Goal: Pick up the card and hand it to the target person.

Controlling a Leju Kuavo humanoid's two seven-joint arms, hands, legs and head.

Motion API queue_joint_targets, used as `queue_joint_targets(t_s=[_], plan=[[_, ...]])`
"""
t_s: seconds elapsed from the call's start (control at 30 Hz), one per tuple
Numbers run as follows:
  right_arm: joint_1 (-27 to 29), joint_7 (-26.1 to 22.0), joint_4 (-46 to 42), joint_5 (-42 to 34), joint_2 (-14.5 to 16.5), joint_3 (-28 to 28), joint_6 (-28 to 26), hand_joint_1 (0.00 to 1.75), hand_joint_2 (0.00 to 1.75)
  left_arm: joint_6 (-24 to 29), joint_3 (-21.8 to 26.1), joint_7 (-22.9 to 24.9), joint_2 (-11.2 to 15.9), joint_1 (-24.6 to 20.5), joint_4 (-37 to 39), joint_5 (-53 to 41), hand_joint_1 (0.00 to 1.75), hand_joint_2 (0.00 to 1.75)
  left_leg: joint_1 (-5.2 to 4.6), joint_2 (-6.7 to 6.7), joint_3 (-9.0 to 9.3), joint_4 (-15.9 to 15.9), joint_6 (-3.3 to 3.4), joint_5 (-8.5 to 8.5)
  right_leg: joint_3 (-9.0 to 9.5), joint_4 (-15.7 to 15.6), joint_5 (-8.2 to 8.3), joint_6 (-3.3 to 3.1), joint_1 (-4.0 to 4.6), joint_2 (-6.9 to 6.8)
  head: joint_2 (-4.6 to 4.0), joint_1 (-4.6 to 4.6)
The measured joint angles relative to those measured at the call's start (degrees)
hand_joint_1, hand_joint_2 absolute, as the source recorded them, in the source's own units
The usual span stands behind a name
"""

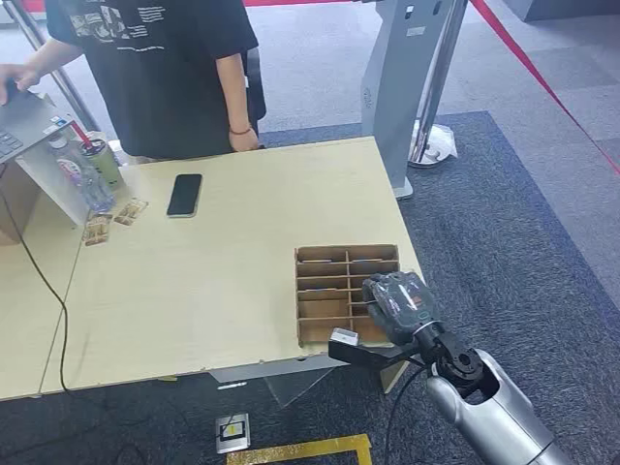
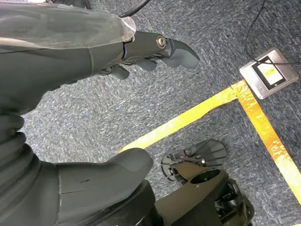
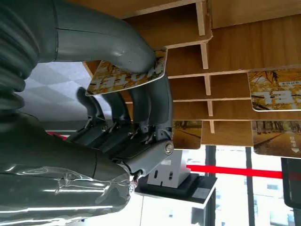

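**Card pinched at the slotted box**

Upper left, a person (image 1: 157, 73) stands behind the table (image 1: 219, 271). Lower right, the right hand (image 1: 394, 302) pinches a yellow card (image 3: 126, 75) over the cardboard organizer (image 1: 322, 291). The left hand (image 2: 106, 52) hangs above carpet, fingers loosely extended, holding nothing.

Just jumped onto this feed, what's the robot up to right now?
The robot's right hand is at the brown cardboard card rack near the front edge of the pale wooden table, pinching a yellow printed card between its thumb and fingers. More yellow cards sit in the rack's slots. The left hand hangs over the grey carpet, holding nothing. A person in a black T-shirt stands at the table's far side, near a black phone. The card has not been handed over yet.
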Motion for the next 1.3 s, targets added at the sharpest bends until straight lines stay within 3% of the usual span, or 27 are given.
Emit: queue_joint_targets(t_s=[0.53,1.07,1.3], plan=[[-0.2,0.7,-2.7,1.6,-0.1,-0.9,1.0,1.75,1.75,0.0,0.0,0.0,0.0,0.0,0.0,0.1,0.00,1.75,0.00,0.01,0.03,0.0,0.00,0.00,0.00,0.0,0.00,0.00,0.00,0.01,0.00,0.01],[1.8,1.0,-19.8,1.5,-3.8,-6.4,5.8,1.75,1.75,0.0,0.0,-0.1,0.0,0.1,0.0,0.2,0.00,1.75,-0.01,0.03,0.03,0.1,0.00,0.00,0.00,0.0,0.02,0.02,-0.01,0.04,0.00,0.01],[2.3,2.0,-26.5,1.0,-4.8,-9.4,3.7,1.75,1.75,0.0,0.0,-0.2,0.0,0.1,0.0,-0.1,0.00,1.75,-0.01,0.03,0.03,0.1,0.00,0.00,0.01,0.0,0.02,0.02,-0.01,0.04,0.00,0.02]])
